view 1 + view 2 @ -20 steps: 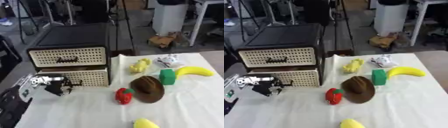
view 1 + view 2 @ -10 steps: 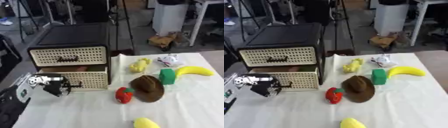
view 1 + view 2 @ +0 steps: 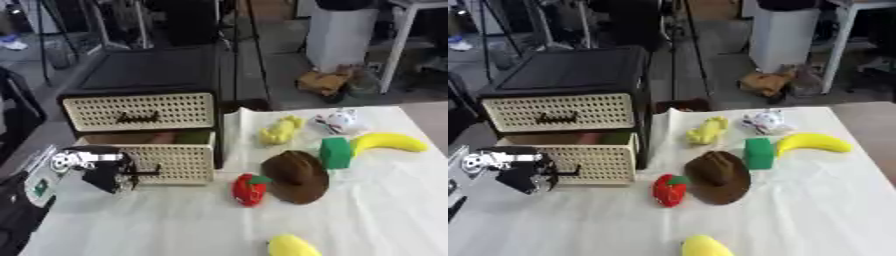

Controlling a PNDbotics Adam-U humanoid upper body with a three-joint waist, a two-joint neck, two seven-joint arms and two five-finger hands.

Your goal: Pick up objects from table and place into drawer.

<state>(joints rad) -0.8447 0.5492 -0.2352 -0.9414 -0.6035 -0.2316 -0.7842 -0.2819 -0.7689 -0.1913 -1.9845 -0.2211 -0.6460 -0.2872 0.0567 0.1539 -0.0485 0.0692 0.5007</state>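
The left hand point(image 3: 103, 170) sits at the front of the lower drawer point(image 3: 166, 159), its dark fingers curled at the drawer's black handle point(image 3: 144, 173); whether they truly close round the handle or only touch it cannot be told. The drawer stands pulled partway out of the black cabinet point(image 3: 144, 85), and a strip of its inside shows just above and behind the hand. Above that, the upper drawer point(image 3: 140, 111) is shut, its own dark handle straight up from the hand. The right hand shows in neither view.

The task's things lie on the white-covered worktop point(image 3: 376, 220), all to the right of the hand and apart from it. Nearest is a red pepper-like toy point(image 3: 249, 189) with a green top, just past the drawer's right corner. Touching or just beside it, further right, is a brown hat-shaped object point(image 3: 297, 175). Beyond that stands a green block point(image 3: 335, 151), with a yellow banana point(image 3: 389, 142) just beside it, furthest from the hand. Up and to the right of the hand, near the cabinet's right side, lies a lumpy yellow toy point(image 3: 280, 131), and past it a small white and grey thing point(image 3: 337, 121). Down and to the right, at the near edge, a rounded yellow object point(image 3: 293, 246) is partly cut off.

Nothing lies between the hand and the drawer front.
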